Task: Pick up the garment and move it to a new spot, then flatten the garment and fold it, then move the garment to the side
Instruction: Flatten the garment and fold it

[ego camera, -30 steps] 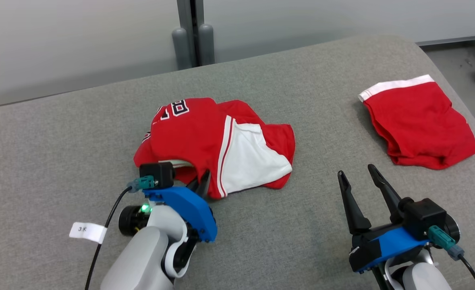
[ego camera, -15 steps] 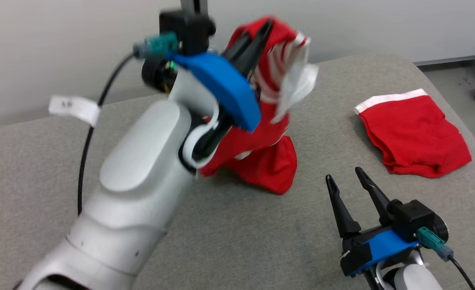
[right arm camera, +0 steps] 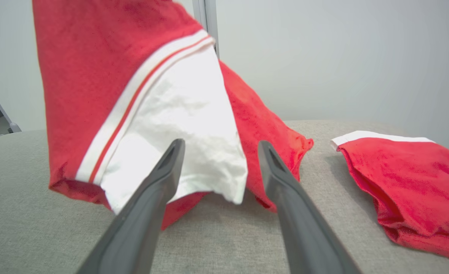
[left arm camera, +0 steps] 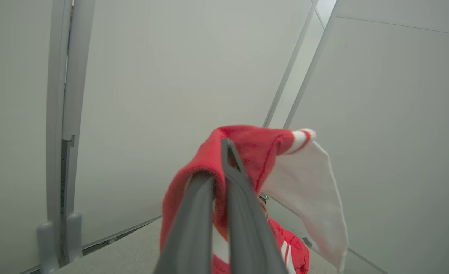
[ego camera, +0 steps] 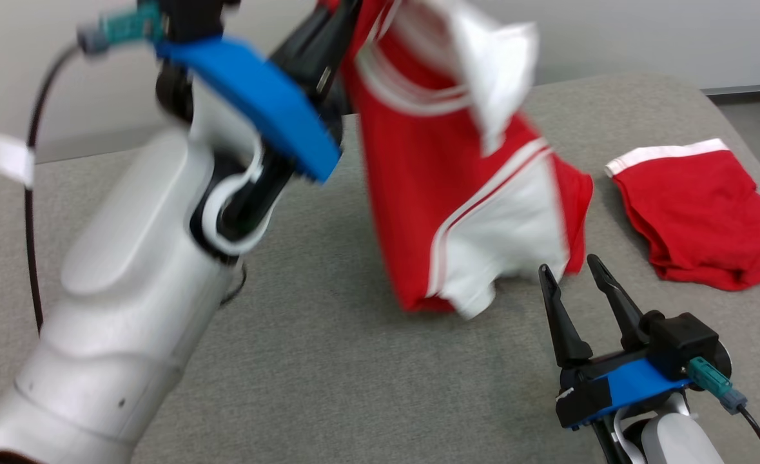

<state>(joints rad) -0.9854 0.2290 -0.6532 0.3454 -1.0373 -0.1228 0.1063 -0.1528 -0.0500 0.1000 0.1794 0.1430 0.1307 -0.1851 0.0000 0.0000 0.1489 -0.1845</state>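
Note:
The garment (ego camera: 418, 193), a red jersey with white side panels and striped trim, hangs in the air from my left gripper (ego camera: 344, 9), which is raised high and shut on its upper edge. In the left wrist view the two fingers of the left gripper (left arm camera: 216, 160) pinch a fold of the red garment (left arm camera: 254, 146), and a white flap droops to the right. The hem hangs close to the grey cushioned surface (ego camera: 328, 374). My right gripper (ego camera: 568, 267) rests low at the right, open and empty, just in front of the hanging garment (right arm camera: 95, 76). In the right wrist view the right gripper (right arm camera: 221, 144) points at the white panel.
A second red piece with a white waistband (ego camera: 695, 219) lies flat at the far right of the surface, also seen as red shorts (right arm camera: 407, 179) in the right wrist view. A pale wall with a grey post stands behind. The surface's right edge drops to the floor.
My left gripper shut on the garment where it lay crumpled, then swung it up and to the right, so it now hangs unfurled. The right gripper stayed open and still.

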